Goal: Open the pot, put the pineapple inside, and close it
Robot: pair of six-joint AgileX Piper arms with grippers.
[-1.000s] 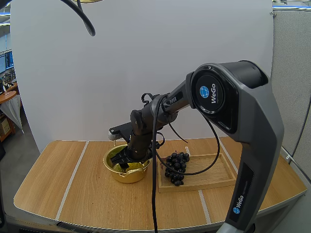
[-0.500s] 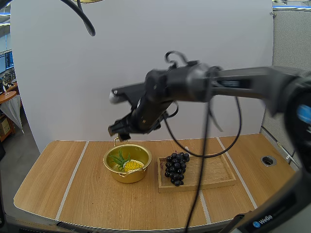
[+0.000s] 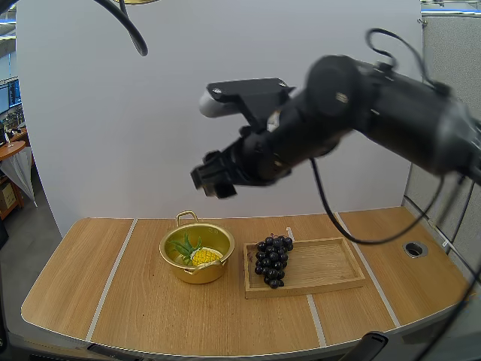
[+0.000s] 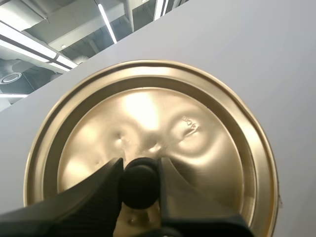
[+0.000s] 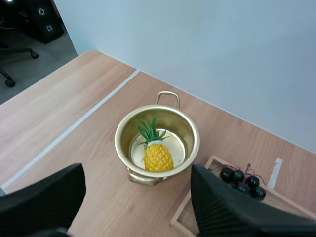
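The gold pot [image 3: 197, 252] stands open on the table with the yellow pineapple [image 3: 203, 256] lying inside it, leaves to the left. High above the pot hangs my right gripper [image 3: 213, 180], well apart from it. From the right wrist, the pot [image 5: 157, 129] and pineapple [image 5: 158, 157] lie far below, between the wide-apart fingers [image 5: 222, 207] of my open right gripper [image 5: 137, 170], which hold nothing. My left gripper [image 4: 140, 173] is shut on the black knob [image 4: 140, 183] of the gold lid [image 4: 163, 123], held up in the air.
A wooden tray [image 3: 334, 271] lies right of the pot with a bunch of dark grapes [image 3: 272, 259] at its left end. The grapes [image 5: 242, 180] and tray corner [image 5: 190, 215] sit beside the pot. Bare table stretches to the pot's left.
My right gripper has lifted out of the pot, leaving the pineapple inside, and has climbed up and to the right. The lid stays held by the left gripper.
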